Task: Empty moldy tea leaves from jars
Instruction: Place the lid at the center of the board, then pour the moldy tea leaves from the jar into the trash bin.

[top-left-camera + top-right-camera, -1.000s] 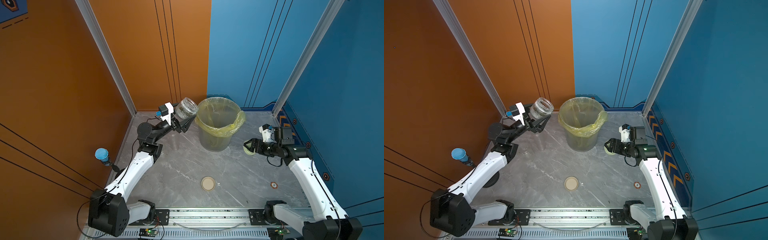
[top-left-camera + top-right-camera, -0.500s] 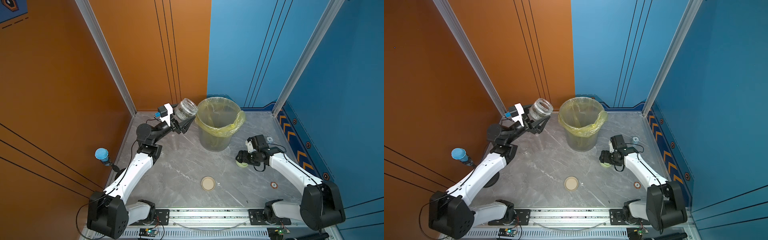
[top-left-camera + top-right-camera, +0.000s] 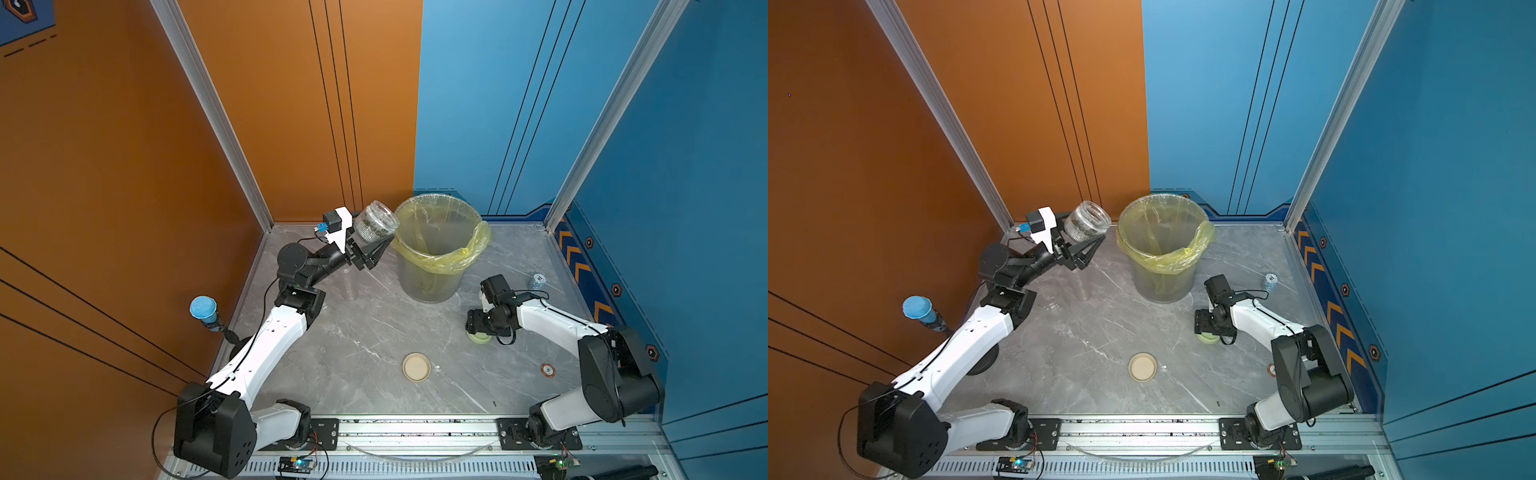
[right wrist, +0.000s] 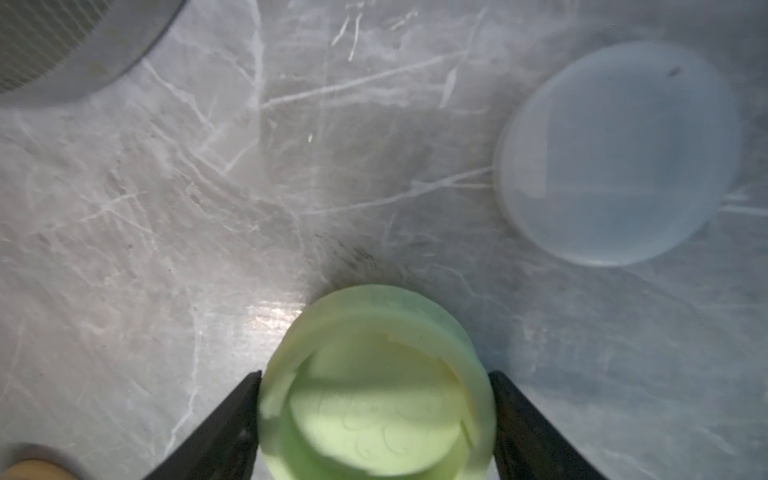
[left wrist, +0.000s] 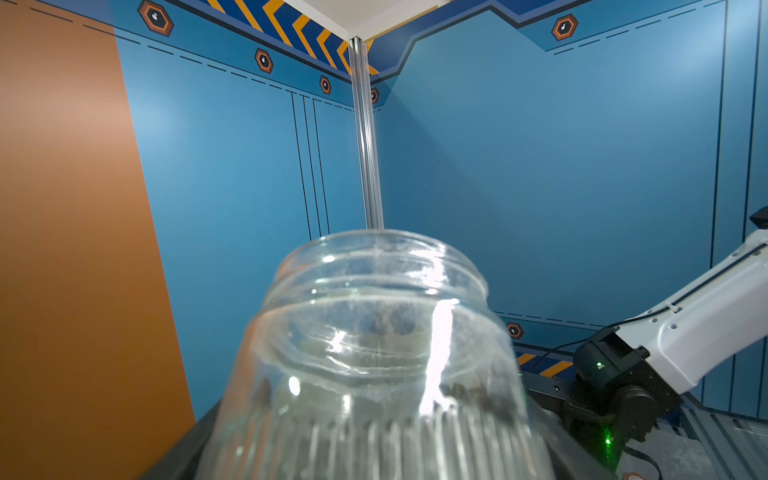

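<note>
My left gripper (image 3: 374, 241) is shut on a clear ribbed jar (image 3: 376, 223), held up and tilted with its open mouth toward the bin's rim. Dark tea leaves (image 5: 473, 392) lie inside the jar (image 5: 374, 365). Down at the table surface, right of the bin, my right gripper (image 3: 480, 330) is shut on a pale green lid (image 4: 376, 399). The lid lies underside up, with a black finger (image 4: 232, 419) against each side. A second clear jar (image 3: 351, 286) shows faintly below the left wrist.
A grey bin (image 3: 432, 286) with a yellow bag stands at the back centre. A beige lid (image 3: 416, 367) lies near the front, a translucent whitish lid (image 4: 619, 153) beside the green one. A small bluish cylinder (image 3: 538, 281) and an orange disc (image 3: 547, 370) sit at the right.
My right arm has swung forward and down from beside the bin, bringing the green lid to the table. The left arm with the jar has barely moved.
</note>
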You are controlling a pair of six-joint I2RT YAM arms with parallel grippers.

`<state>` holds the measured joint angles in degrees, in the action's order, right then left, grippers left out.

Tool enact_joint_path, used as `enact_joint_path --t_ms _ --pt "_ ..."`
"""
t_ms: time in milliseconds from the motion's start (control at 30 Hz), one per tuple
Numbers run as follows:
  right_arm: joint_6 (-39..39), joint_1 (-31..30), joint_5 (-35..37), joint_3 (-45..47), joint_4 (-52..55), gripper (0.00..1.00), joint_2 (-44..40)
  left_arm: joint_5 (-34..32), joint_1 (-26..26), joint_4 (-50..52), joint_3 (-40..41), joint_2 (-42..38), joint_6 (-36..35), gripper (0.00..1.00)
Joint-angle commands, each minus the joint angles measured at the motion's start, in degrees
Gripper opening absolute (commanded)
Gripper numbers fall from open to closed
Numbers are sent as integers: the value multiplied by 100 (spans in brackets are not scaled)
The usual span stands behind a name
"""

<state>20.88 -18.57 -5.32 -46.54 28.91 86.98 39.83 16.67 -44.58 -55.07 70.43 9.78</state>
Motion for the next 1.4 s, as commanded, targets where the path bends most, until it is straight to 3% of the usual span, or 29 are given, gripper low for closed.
enact_joint_path --t_ms 0,233,400,600,900,1067,1367 --pt "43 -115 277 -185 88 84 197 -63 76 168 -315 -162 -290 46" --pt "-20 -135 418 -291 139 100 55 6 91 1095 -775 -153 -614 46" --pt "23 -145 420 -335 200 100 -427 33 117 2010 -1260 -42 -897 46" --pt "47 -138 472 -317 437 100 -1436 -85 288 3798 -2276 296 -1490 46" --pt "193 10 366 -75 375 100 -3048 -634 681 6055 -3941 1271 -1971 44" --pt "315 -20 57 37 227 100 -3367 -1002 977 6960 -4873 1955 -2100 44" --pt "377 -83 -231 238 -4 100 -3674 -1919 1436 9030 -7265 3596 -2201 44"
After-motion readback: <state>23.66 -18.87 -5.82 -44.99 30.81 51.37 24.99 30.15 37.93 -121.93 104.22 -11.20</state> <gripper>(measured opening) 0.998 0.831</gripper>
